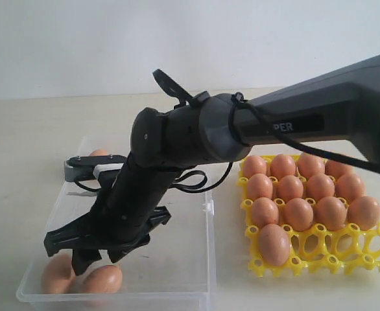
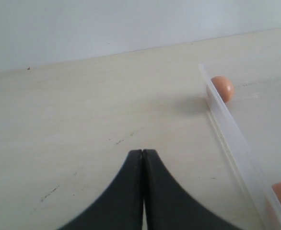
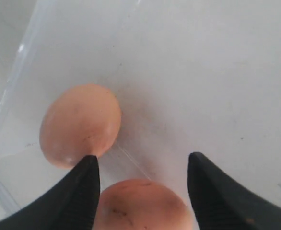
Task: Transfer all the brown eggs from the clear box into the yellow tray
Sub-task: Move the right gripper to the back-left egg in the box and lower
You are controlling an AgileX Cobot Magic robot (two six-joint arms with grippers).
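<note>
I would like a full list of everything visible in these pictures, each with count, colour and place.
pale beige table: one, beige, under everything.
clear shallow plastic box: one, transparent, left on the table.
bright yellow plastic egg tray: one, yellow, right of the box.
smooth orange-brown oval eggs: sixteen, orange-brown; thirteen in the tray, two in the box's near corner, one at its far wall.
left tool: one, black, shut, over bare table outside the box.
right tool: one, black, open, over the two near eggs.

A shallow clear plastic box [image 1: 177,259] sits on the table [image 1: 21,129], just left of a yellow plastic lattice tray [image 1: 352,249]. Two brown oval eggs [image 1: 102,278] lie in the box's near left corner and one [image 1: 99,153] at its back left. Thirteen more eggs [image 1: 298,214] sit in the tray.
</note>
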